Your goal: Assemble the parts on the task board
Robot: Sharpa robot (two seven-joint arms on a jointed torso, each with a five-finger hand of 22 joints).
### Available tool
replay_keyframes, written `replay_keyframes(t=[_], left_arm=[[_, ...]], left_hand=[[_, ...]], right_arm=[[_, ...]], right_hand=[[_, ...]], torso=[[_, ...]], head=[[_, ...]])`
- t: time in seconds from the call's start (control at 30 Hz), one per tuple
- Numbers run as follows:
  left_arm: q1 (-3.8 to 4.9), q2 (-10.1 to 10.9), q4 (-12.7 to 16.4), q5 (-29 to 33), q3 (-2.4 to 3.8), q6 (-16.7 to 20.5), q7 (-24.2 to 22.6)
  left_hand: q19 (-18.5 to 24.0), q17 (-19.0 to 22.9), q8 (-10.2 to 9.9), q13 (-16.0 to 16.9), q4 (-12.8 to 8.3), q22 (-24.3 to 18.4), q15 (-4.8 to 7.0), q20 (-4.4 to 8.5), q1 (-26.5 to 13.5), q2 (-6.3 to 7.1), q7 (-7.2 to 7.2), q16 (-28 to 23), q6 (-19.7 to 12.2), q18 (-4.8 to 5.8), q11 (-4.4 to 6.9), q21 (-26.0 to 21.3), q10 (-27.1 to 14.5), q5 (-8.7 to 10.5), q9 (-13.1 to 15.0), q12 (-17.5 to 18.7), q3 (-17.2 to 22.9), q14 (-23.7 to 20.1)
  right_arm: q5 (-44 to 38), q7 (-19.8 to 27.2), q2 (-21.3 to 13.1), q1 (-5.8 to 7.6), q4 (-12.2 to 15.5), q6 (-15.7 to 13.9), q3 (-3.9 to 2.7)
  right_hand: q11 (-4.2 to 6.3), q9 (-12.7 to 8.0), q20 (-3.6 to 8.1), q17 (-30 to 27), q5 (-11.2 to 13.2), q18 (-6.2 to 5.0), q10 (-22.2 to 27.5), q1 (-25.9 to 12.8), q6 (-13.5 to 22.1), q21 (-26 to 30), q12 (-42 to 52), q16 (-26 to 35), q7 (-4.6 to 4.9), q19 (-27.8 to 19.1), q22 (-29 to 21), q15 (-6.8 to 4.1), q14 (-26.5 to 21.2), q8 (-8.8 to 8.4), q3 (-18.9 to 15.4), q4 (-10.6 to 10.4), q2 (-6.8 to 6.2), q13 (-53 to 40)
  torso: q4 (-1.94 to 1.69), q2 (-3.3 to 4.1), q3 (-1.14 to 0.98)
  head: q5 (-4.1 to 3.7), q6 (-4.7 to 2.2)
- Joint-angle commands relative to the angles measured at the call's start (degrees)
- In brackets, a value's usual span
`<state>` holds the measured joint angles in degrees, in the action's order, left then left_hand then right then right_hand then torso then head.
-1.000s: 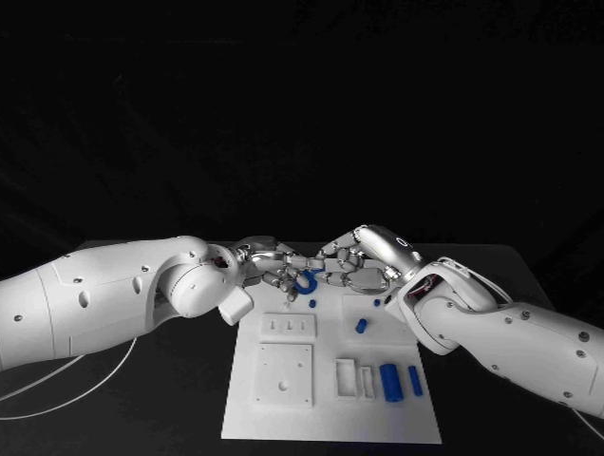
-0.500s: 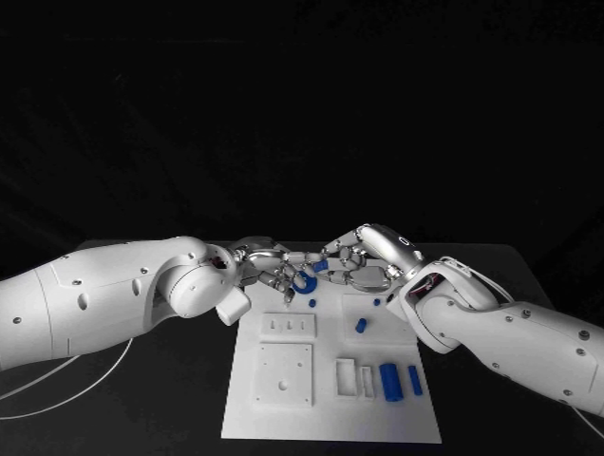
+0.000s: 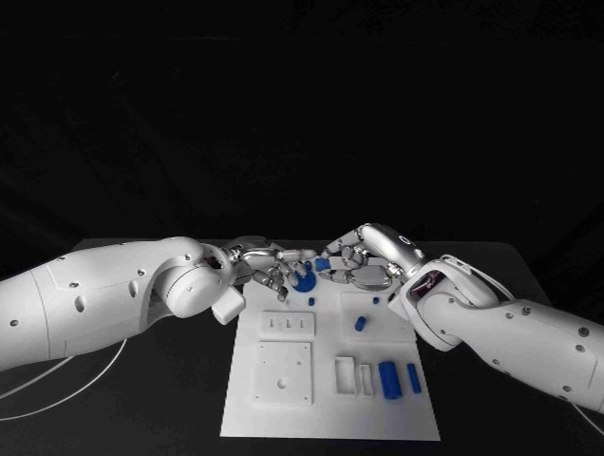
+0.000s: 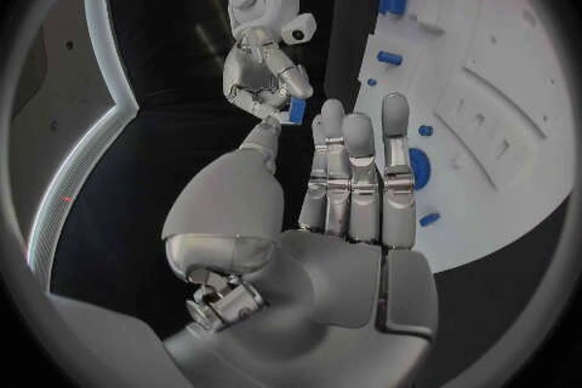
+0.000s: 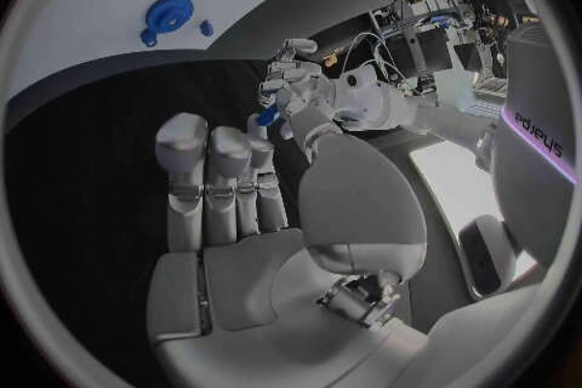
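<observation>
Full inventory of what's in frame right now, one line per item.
task board: one, white, mid-table.
raised fixtures: three, white, on the board's near half.
gear: one, blue, far end of the board, under the hands.
cylinders: two, blue, the board's near right part.
smaller pieces: at least three, blue, between gear and cylinders.
held piece: one, blue, between both hands' fingertips; the right hand grips it.
table: one, black.
cables: two, white, beside the left arm.
left hand, right hand: silver, meeting above the gear.
</observation>
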<state>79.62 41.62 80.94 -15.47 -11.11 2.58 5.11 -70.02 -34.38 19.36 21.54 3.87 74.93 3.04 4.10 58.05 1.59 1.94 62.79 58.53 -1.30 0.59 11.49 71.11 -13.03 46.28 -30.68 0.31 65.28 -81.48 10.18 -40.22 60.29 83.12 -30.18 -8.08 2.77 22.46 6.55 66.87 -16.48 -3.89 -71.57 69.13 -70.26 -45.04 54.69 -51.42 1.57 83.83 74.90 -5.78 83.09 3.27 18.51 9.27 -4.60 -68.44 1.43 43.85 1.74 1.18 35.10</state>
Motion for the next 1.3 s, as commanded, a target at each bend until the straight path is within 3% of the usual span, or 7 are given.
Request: replay_keyframes(t=[0.03, 0.23, 0.47, 0.77, 1.3], left_arm=[[-0.06, -0.10, 0.06, -0.61, 0.06, 0.02, -0.78], [-0.14, -0.14, -0.06, -2.32, 0.07, 0.02, -0.98], [-0.34, -0.30, -0.07, -4.11, 0.08, -0.84, -1.47], [-0.46, -0.41, 0.26, -4.86, 0.11, -2.35, -1.77], [-0.50, -0.62, 0.60, -4.95, 0.13, -4.76, -1.96]], left_hand=[[0.69, 0.24, -1.11, -0.32, -0.85, 1.04, -0.18, -0.14, 0.28, -0.60, 0.26, 0.35, -0.56, -0.10, -0.18, 0.04, -0.69, -0.13, -1.68, -0.33, -0.42, -0.56], [0.79, 0.55, -2.75, -0.57, -1.05, 1.02, -0.32, -0.29, 0.63, -0.40, 0.60, 0.61, -0.16, -0.22, -0.38, 0.01, -1.01, 0.07, -5.20, -0.49, -0.41, -0.77], [0.80, 0.64, -2.71, -0.68, -1.55, 1.03, -0.33, -0.29, 1.62, -0.36, 0.67, 0.68, -0.27, -0.21, -0.41, 0.01, -1.11, 0.36, -5.76, -0.45, -0.36, -0.82], [0.75, 0.87, -3.37, -0.97, -0.28, 1.03, -0.34, -0.30, 2.46, -0.15, 0.84, 0.74, -0.15, -0.25, -0.49, 0.01, -1.00, 0.95, -7.76, -0.30, -0.35, -0.71], [0.86, 0.92, -4.60, -1.45, -2.72, 1.04, -0.30, -0.26, 3.54, -2.75, 0.86, 0.97, 0.30, -0.19, -0.51, 0.17, -0.93, 0.14, -9.01, 0.45, -1.78, -0.78]], right_arm=[[0.92, -0.07, 0.03, -0.05, 0.12, 1.48, -0.02], [3.03, 0.04, 0.00, -0.16, 0.79, 2.05, -0.02], [5.30, -0.52, -0.03, -0.29, 1.10, 4.42, -0.02], [5.71, -1.26, 0.13, -0.32, 0.80, 6.47, -0.02], [5.63, -1.38, 0.40, -0.32, 1.01, 7.22, -0.02]], right_hand=[[0.07, 6.17, 0.41, 0.03, 0.06, 0.85, -0.42, -0.03, -0.55, -0.22, -0.02, 0.02, -0.65, 1.48, 6.12, -0.08, 0.17, 0.38, -0.18, 0.18, 0.55, -0.06], [0.07, 6.33, 0.42, 0.03, -0.23, 0.86, -0.38, -0.16, -0.46, -0.14, -0.06, 0.14, -0.66, 1.44, 6.10, -0.08, 0.14, 0.39, -0.46, 0.40, 0.76, -0.14], [0.02, 6.52, 0.42, 0.04, -0.30, 0.88, -0.12, -0.35, -0.20, 0.15, -0.43, 0.39, -0.61, 1.34, 6.06, -0.06, 0.00, 0.37, -1.27, 1.09, 1.43, -0.15], [0.01, 6.14, 0.41, 0.02, 0.12, 0.90, 0.11, -0.26, -0.13, 0.36, -0.64, 0.50, -0.65, 1.27, 6.03, -0.05, -0.08, 0.37, -2.24, 1.32, 1.95, -0.06], [-0.01, 6.09, 0.41, 0.03, 0.00, 0.90, 0.10, -0.28, -0.11, 0.38, -0.66, 0.49, -0.63, 1.28, 6.02, -0.05, -0.07, 0.38, -2.32, 1.43, 2.07, -0.03]], torso=[[-0.09, 0.02, -0.04], [-0.06, 0.03, -0.03], [-0.01, 0.03, -0.01], [-0.06, 0.03, -0.10], [-0.09, 0.04, -0.10]], head=[[-0.02, 0.04], [0.04, 0.09], [0.04, 0.17], [-0.02, 0.12], [-0.18, 0.14]])
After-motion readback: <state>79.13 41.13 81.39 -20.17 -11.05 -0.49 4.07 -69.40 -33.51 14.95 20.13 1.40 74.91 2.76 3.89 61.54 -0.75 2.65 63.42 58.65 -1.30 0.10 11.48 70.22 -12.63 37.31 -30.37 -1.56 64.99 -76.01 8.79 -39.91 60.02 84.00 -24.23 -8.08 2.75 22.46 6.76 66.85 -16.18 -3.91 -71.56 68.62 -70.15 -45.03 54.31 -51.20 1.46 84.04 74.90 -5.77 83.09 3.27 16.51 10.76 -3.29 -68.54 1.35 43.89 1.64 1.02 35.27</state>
